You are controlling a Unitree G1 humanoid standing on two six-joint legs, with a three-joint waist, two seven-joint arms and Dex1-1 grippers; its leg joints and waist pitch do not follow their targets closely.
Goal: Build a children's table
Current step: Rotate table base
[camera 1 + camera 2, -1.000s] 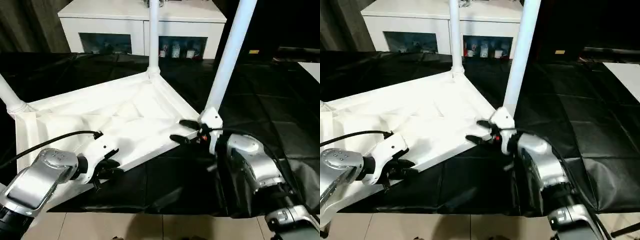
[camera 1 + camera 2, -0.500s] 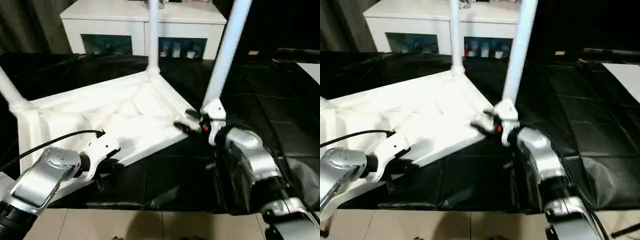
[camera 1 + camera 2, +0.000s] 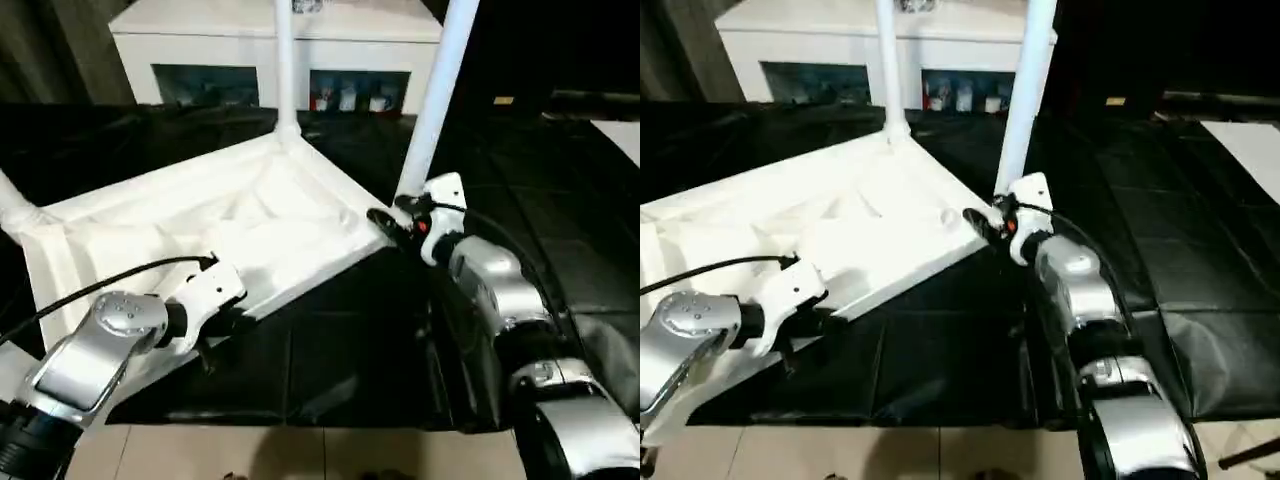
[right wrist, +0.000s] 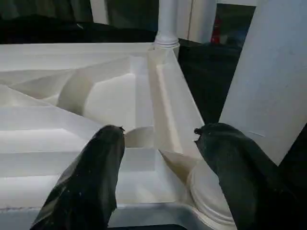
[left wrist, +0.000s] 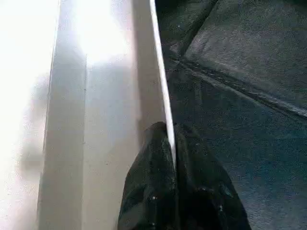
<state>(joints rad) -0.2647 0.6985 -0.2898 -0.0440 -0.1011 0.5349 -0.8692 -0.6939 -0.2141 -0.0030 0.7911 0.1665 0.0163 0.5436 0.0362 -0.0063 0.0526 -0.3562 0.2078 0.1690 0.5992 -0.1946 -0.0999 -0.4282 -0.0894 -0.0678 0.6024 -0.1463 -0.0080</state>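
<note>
From my station, the tabletop lay upside down across the left and middle of the head-camera frame, ribbed underside up, on a black sheet that covered the surface. Three legs stood up out of its corner sockets: one leg at the far corner near the upper middle of the frame, a second leg at the corner toward the right, leaning a little to the right as it rose, and a third leg cut by the left edge of the frame. Behind it all, along the top of the frame, stood a white cabinet with glass doors, and small jars or bottles showed through the glass, too small for me to name. A black cable ran from the left forearm across the near part of the tabletop. My left hand was clamped together on the thin near rim of the tabletop, one finger on each side of it, as its wrist camera showed. My right hand had its fingers apart at the corner where the second leg stood, one finger over the ribbed underside and the other beside the foot of that leg; I could not tell whether either touched. At the right edge of the frame a pale panel lay on the sheet.
</note>
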